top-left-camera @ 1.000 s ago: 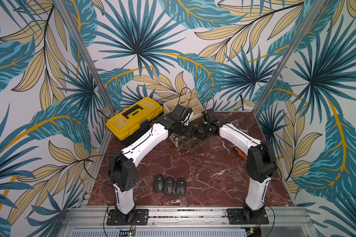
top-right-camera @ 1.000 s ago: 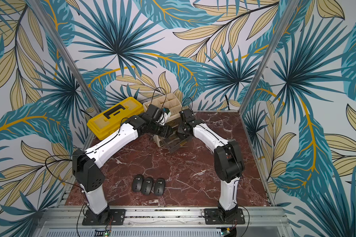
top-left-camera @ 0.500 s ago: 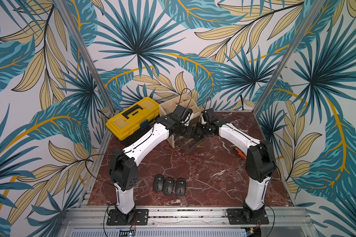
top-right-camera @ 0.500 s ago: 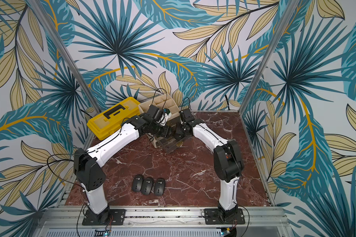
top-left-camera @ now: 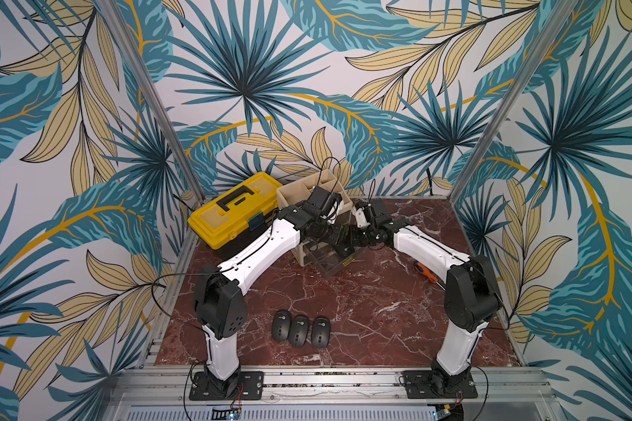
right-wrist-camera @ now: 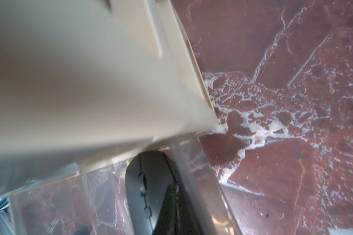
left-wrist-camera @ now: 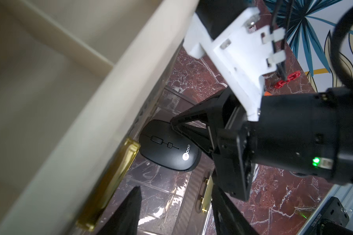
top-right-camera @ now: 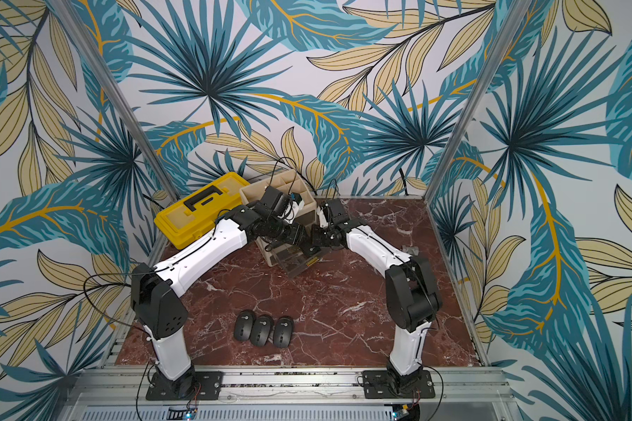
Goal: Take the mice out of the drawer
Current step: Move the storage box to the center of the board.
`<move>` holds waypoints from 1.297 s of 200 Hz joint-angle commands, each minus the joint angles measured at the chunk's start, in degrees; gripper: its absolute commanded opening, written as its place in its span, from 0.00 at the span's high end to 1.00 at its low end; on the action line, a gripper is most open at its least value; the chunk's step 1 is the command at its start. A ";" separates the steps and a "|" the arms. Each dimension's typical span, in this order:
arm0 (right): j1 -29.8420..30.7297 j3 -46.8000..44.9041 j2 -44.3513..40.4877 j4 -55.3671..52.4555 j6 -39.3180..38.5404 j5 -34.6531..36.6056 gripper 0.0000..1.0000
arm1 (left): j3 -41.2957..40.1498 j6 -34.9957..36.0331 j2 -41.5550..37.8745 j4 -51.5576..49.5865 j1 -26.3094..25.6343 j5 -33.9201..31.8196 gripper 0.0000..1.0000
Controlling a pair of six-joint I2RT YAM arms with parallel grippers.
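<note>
A mouse (left-wrist-camera: pixel 167 150) lies in the pulled-out drawer (top-left-camera: pixel 330 263), the closed right pincer (left-wrist-camera: pixel 173 124) pressing it. The left pincer (left-wrist-camera: pixel 175 199) hovers half-wide, empty; three mice (top-left-camera: pixel 299 329) line the near surface (top-left-camera: pixel 380 291)

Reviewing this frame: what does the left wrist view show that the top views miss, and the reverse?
Left wrist only: a dark grey oval mouse lying in the clear plastic drawer, the right hand's shut tips at its edge. A top view only: three matching mice in a row, a yellow plastic toolbox. Both: the beige organiser box, that drawer, the red marble table.
</note>
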 commanded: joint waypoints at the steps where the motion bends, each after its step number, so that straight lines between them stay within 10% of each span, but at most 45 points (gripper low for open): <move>1: 0.04 -1.59 -3.59 0.35 0.20 1.20 1.00 | -0.96 0.34 0.46 -1.72 0.26 -0.31 0.42; 55: 0.08 -1.08 -4.65 -1.76 1.54 -5.97 1.00 | -0.13 0.44 0.06 -4.10 0.28 0.01 0.43; 136: 3.37 -7.17 -7.54 7.65 12.98 10.16 1.00 | -6.68 -3.15 -7.74 -7.05 -0.88 -1.26 0.48; 259: 4.62 0.82 -0.33 1.14 12.05 15.39 1.00 | -9.63 -7.70 -0.22 0.29 -4.42 1.06 1.00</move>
